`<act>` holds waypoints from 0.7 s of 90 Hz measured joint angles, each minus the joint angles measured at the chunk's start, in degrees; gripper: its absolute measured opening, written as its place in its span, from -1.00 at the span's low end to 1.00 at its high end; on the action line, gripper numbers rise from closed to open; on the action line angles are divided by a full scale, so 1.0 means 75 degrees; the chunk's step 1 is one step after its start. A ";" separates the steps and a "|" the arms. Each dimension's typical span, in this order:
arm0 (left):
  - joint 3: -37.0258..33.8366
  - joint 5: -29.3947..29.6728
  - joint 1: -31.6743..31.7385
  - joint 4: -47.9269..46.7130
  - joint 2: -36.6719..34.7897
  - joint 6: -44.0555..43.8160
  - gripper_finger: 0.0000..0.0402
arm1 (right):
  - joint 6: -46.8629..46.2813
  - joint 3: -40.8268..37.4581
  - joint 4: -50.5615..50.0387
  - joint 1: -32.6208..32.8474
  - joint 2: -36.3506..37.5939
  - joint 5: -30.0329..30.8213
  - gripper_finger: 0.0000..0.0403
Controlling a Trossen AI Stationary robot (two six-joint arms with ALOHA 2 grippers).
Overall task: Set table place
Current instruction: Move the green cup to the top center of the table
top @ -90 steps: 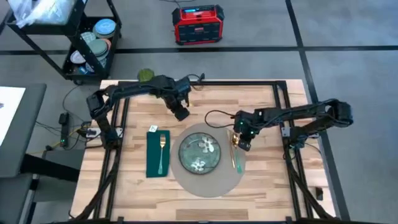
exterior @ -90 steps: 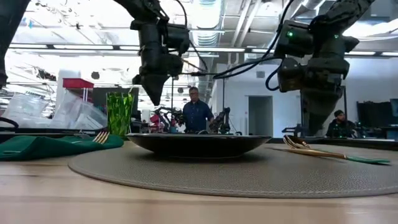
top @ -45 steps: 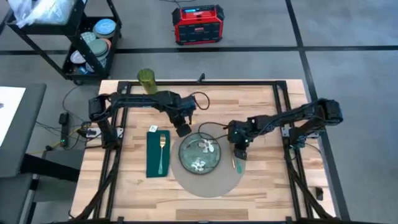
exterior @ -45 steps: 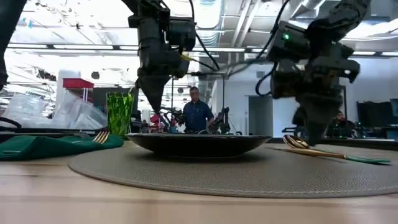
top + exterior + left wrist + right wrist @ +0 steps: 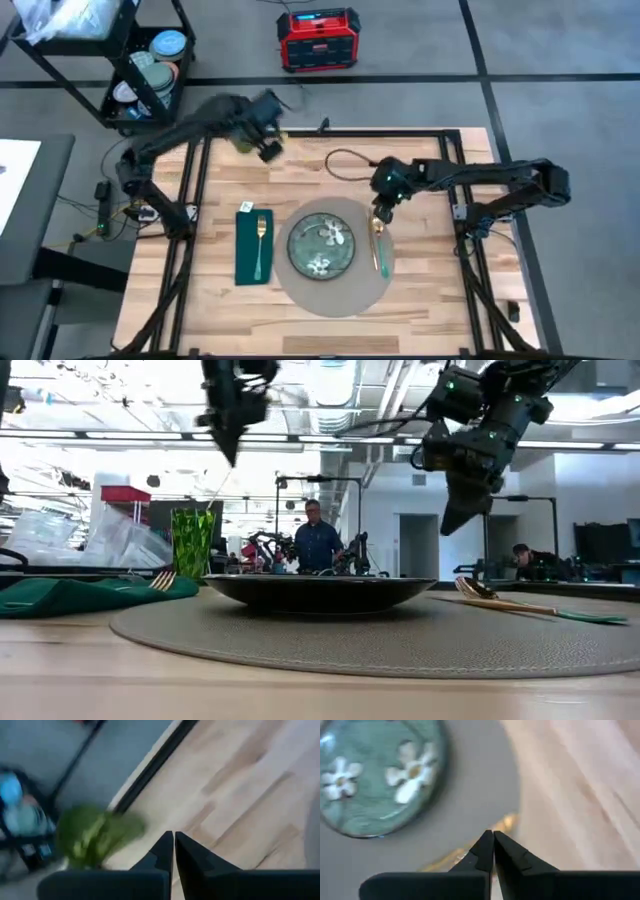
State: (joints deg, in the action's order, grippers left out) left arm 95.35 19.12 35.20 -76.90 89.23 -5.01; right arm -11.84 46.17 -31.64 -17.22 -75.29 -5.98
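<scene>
**Inspector:** Starting at the near edge: the placemat lies flat on the tabletop, toward the near side and about midway across. What sits on it?

**Assistant:** The green floral plate rests at its centre. A gold spoon with a green handle lies on the mat just beside the plate, on the right arm's side, apart from the rim.

**Inspector:** And off the mat?

**Assistant:** A folded green napkin lies on the bare wood beside the mat, on the left arm's side, with a gold fork on top of it.

**Inspector:** Right gripper?

**Assistant:** The right gripper hangs above the far edge of the mat, over the bowl end of the spoon, clear of it. Its jaws are clenched together on nothing.

**Inspector:** Left gripper?

**Assistant:** The left gripper is raised high over the far left of the tabletop, jaws pressed together and empty. A green glass stands near the far edge close by.

**Inspector:** Beyond the tabletop?

**Assistant:** A black shelf cart and a red box stand on the floor.
</scene>
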 joint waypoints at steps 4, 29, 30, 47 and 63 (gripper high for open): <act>-0.0012 -0.0170 0.0463 -0.0111 -0.0149 0.0136 -0.90 | 0.0159 0.0000 -0.0242 -0.0159 0.0055 0.0000 -0.90; -0.0012 -0.1012 0.2005 0.0087 0.0040 0.0231 -0.37 | 0.0583 0.0000 -0.0588 -0.0968 0.0365 -0.0012 -0.45; -0.0012 -0.1072 0.2019 0.0078 0.0084 0.0235 -0.34 | 0.0587 0.0000 -0.0592 -0.0992 0.0374 -0.0012 -0.43; -0.0015 -0.1152 0.1865 0.0049 0.0728 0.0302 -0.07 | 0.0642 0.0000 -0.0612 -0.1248 0.0397 -0.0017 -0.21; -0.0015 -0.0697 0.1787 0.0128 0.1227 0.0495 0.00 | 0.0630 0.0000 -0.0623 -0.1311 0.0397 -0.0020 -0.16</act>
State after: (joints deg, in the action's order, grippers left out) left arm 95.24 13.89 48.60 -75.94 98.44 -1.30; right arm -7.12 46.17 -36.31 -27.05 -72.31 -6.13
